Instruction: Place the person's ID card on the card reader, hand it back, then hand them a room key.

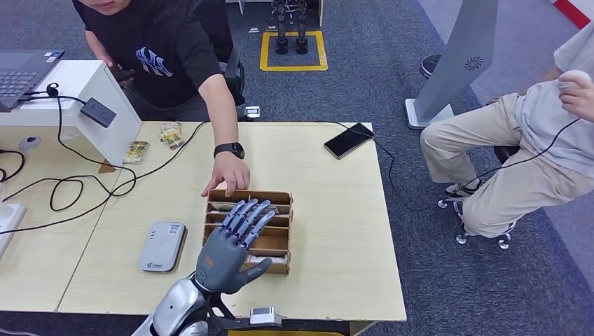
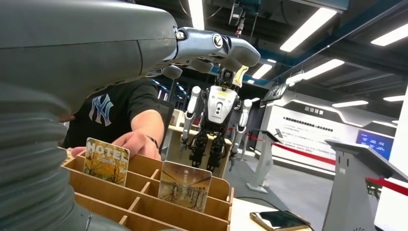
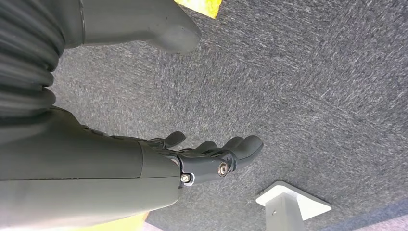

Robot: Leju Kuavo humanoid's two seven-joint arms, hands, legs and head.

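Over the near part of the desk (image 1: 336,266) the left hand (image 1: 235,241) hovers above the wooden rack (image 1: 280,241), fingers spread and holding nothing; the right hand (image 3: 211,156) hangs over grey carpet, fingers loosely apart and empty too. No ID card is visible on the reader (image 1: 162,246), which lies flat just left of the rack, so I judge the room-key step to be in hand. Two cards stand upright in the rack's slots, one marked HOTEL (image 2: 106,161) and a second (image 2: 184,186) beside it; the next move calls for lowering the fingers and pinching one card's top edge without knocking its neighbour. At the rack's far edge rests the person's hand (image 1: 228,175), watch on the wrist. Farther off lie a phone (image 1: 349,140) with its cable, a laptop (image 1: 24,73) on a white stand, and loose black leads. Beyond, a second person sits to the right, and another humanoid robot (image 2: 219,113) hangs in a lit hall.
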